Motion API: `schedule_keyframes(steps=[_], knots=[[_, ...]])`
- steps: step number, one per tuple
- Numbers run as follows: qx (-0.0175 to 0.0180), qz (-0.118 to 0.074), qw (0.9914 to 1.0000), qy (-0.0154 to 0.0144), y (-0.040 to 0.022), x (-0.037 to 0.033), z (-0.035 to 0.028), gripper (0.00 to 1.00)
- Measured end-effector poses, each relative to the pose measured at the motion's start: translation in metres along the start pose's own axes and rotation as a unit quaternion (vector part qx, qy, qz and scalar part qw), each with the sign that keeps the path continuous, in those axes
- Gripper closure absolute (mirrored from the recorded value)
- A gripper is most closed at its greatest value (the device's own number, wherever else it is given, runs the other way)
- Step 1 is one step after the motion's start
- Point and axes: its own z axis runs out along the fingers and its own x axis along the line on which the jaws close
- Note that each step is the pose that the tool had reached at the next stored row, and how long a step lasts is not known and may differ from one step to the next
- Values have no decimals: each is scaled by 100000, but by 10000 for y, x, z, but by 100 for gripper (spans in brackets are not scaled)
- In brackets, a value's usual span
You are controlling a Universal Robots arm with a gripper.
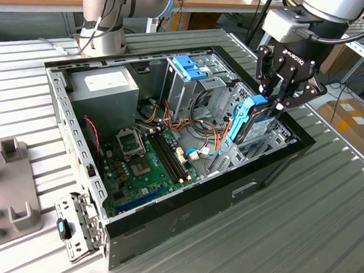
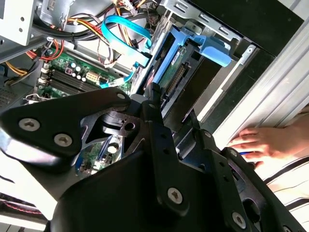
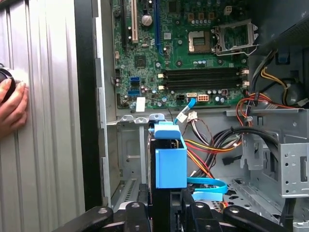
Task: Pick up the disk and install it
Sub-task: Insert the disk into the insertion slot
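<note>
The disk (image 1: pixel 252 121), clipped in its light-blue carrier, stands on edge partly inside the drive bay at the exterior view's right end of the open computer case (image 1: pixel 182 226). Its upper end is pinched between the fingers of the gripper (image 1: pixel 274 104). The green motherboard (image 1: pixel 140 165) lies beside the bay, and a person's hand (image 3: pixel 12 106) rests on the ribbed table (image 1: pixel 299 243) just outside the case.
</note>
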Motion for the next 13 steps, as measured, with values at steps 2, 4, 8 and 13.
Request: schedule_keyframes(steps=[2,4,8,13], knots=[[0,-2,100000,7,0,0,3,65],[-2,-3,100000,13,0,0,4,65],[-5,-3,100000,-8,0,-1,15,65],[-4,0,100000,8,1,-6,129,65]])
